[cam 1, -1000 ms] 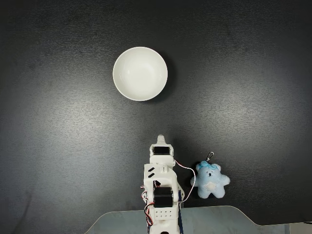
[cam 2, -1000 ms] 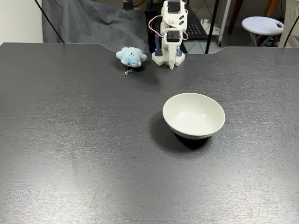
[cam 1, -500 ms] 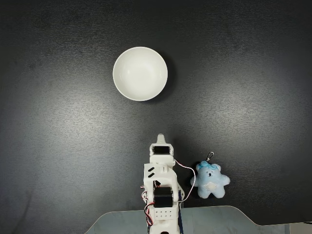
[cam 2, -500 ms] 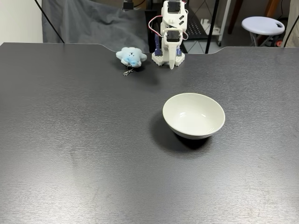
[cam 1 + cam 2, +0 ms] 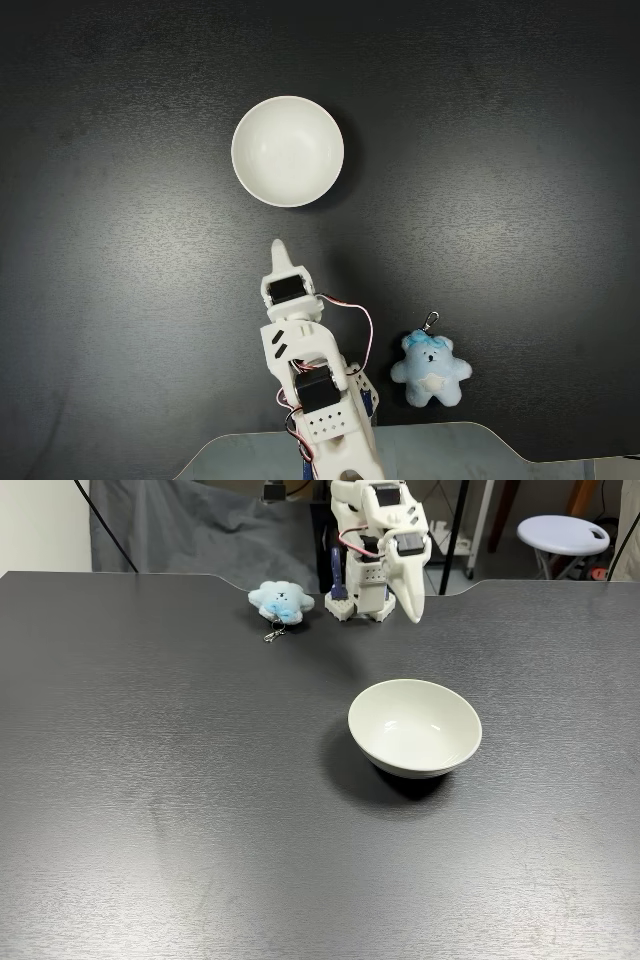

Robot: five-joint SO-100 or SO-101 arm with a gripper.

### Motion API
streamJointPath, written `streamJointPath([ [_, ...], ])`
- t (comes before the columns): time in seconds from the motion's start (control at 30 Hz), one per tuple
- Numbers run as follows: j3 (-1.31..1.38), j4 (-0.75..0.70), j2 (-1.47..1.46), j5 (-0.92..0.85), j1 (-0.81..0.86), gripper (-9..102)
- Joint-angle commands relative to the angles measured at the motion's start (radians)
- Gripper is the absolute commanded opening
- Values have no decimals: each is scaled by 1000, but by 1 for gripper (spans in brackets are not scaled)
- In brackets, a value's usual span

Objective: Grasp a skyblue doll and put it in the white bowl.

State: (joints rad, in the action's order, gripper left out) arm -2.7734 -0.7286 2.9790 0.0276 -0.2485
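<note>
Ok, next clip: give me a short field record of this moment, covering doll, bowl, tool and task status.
doll: skyblue doll lies on the dark table beside the arm's base, keychain clasp pointing toward the bowl's side
bowl: white bowl upright, nothing inside
tool: tool looks closed, holds nothing, raised between base and bowl, apart from the doll
task status: doll not yet grasped, bowl unfilled

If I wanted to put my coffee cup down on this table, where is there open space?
Most of the dark table is bare: the whole near side in front of the white bowl, and both sides of it. It is crowded only at the far edge, where the skyblue doll lies beside the arm's base and the gripper hangs between base and bowl.
</note>
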Motion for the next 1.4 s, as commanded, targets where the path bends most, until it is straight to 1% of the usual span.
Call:
streamJointPath([
  [0.0, 428, 31, -147, 9, -8, 3],
  [0.13, 831, -2, -258, 2, 15, 3],
  [0.27, 1244, -143, -347, 0, 123, 3],
  [0.47, 1815, -499, -506, 0, 442, 3],
  [0.57, 2025, -678, -577, -2, 640, 4],
  [0.63, 2117, -784, -615, -2, 785, 4],
  [0.73, 2184, -908, -652, -5, 1014, 4],
  [0.83, 2186, -988, -658, -44, 1246, 4],
  [0.93, 2184, -1037, -661, -98, 1459, 4],
  [1.03, 2172, -1039, -663, -115, 1635, 4],
  [1.07, 2158, -1039, -663, -115, 1661, 4],
  [1.23, 2014, -1039, -661, -117, 1661, 4],
  [1.37, 1819, -1039, -663, -115, 1660, 4],
])
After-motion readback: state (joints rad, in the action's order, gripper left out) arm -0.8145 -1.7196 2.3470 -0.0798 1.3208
